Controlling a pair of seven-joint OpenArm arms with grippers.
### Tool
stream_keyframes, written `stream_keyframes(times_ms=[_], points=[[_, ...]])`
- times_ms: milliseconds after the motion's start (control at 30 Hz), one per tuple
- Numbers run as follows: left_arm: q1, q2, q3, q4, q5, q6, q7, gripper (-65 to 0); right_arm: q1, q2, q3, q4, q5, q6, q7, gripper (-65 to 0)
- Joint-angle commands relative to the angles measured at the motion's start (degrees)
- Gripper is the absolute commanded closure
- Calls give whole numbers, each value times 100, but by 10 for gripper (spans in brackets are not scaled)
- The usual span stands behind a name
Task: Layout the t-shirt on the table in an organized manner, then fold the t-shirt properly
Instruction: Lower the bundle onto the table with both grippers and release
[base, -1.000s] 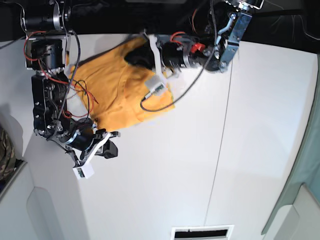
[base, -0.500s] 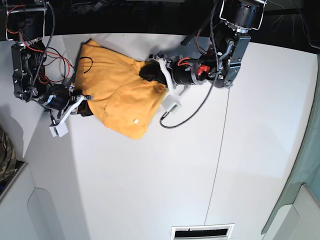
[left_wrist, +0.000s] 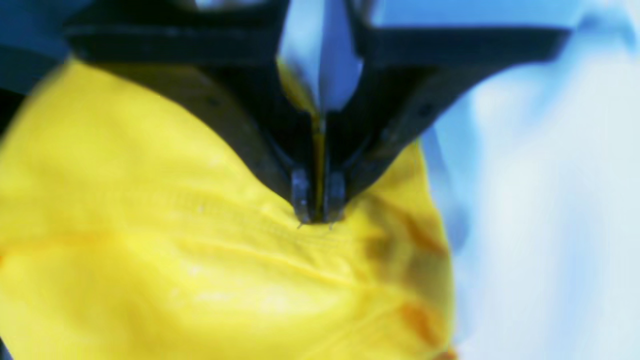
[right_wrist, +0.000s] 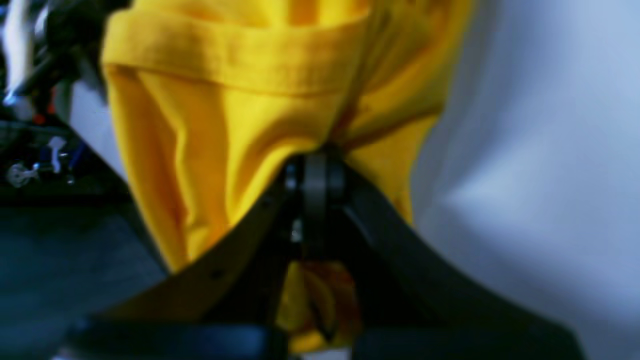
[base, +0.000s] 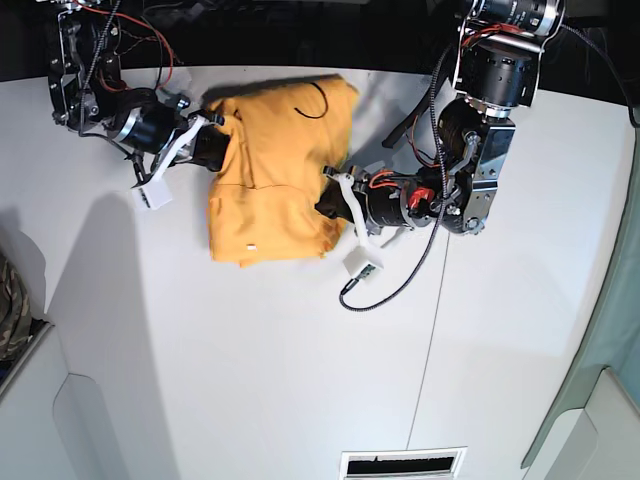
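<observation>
The orange-yellow t-shirt (base: 275, 175) hangs stretched between my two grippers over the far part of the white table (base: 300, 360). Its small white tag (base: 251, 248) shows near the lower edge. My left gripper (base: 328, 205), on the base view's right, is shut on the shirt's right edge. The left wrist view shows its fingertips (left_wrist: 318, 212) pinching a fold of the t-shirt (left_wrist: 175, 260). My right gripper (base: 216, 148) is shut on the shirt's left side. In the right wrist view its closed tips (right_wrist: 315, 172) bite into the t-shirt (right_wrist: 225, 100) below a hem.
A camouflage cloth (base: 10, 310) lies at the left edge. A dark seam (base: 435, 330) runs down the table right of the shirt. A vent slot (base: 403, 464) sits at the near edge. A black cable (base: 385, 285) loops under the left arm.
Both arms have swung with the shirt: the right gripper went from lower left up to the far left, the left gripper came down toward the table's middle. The shirt now hangs spread between them.
</observation>
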Motion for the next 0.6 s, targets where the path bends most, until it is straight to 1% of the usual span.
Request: stream_keyframes(times_ms=[0,67,200,300,433,533,567], points=[[-153,13,-2,79,-120,-33,-42,-45,48,74,35,160,50,81,101,0],[-216,11,-2,103,-133,-57,111,-45,48,76,72,236,-144,81,101,0],[-208,-37,-2,448,-354,-101,503,-45,48,76,350,420,-173,79,76,0],[-162,-254,-2,929,-540,-98,573,-45,48,74,671,743,-87,76,-11,0],[-42,-678,-2,1502,-925,-57,579,-45,48,76,986,1399,354,79,-245,0],[225,-896,-2,1941,-1338,-98,627,-45,50,72,901,1770,540,81,-304,0],[341,-929,-2,2048,-1482,-205,640,-45,63,57,785,1818,529,81,-304,0]])
